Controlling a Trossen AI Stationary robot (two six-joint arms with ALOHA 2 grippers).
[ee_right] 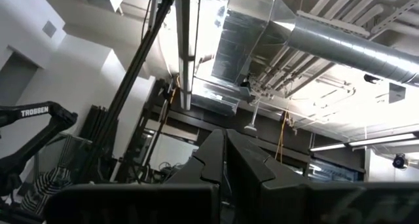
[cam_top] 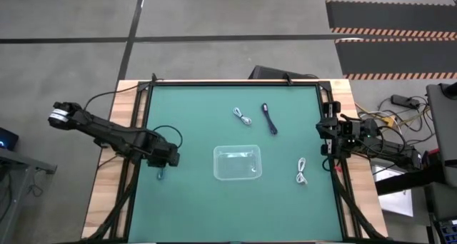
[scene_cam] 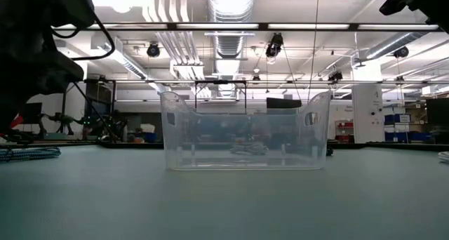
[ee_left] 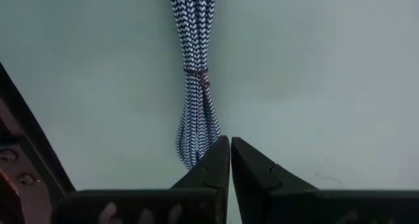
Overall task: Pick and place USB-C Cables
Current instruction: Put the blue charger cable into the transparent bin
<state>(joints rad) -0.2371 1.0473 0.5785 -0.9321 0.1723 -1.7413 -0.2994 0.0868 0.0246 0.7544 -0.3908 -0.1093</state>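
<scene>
Braided cable: a blue-and-white woven USB-C cable (ee_left: 196, 73), folded into a bundle and cinched with a thin tie, lies on the mat at the table's left side; from overhead it shows as a small bundle (cam_top: 161, 175) just below the left gripper.
Left gripper: the left gripper (ee_left: 230, 149) hangs over the looped end of that bundle, fingertips pressed together with nothing between them; whether they touch the cable cannot be told.
Clear tray: a transparent plastic tray (cam_top: 238, 163) sits near the middle of the mat, right of the braided cable and well apart from it; in the low view (scene_cam: 245, 131) something small and dark shows low behind or inside its wall, too unclear to say which.
White cables: one light cable (cam_top: 243, 116) lies beyond the tray, another (cam_top: 301, 171) to its right, both outside it.
Black cable: a dark cable (cam_top: 269, 119) lies just beside the farther white one, also outside the tray.
Right gripper: the right gripper (ee_right: 226, 145) waits at the table's right edge, pointing up at the ceiling ducts, fingers closed and empty.
Table: green mat (cam_top: 193, 115) in a dark frame.
</scene>
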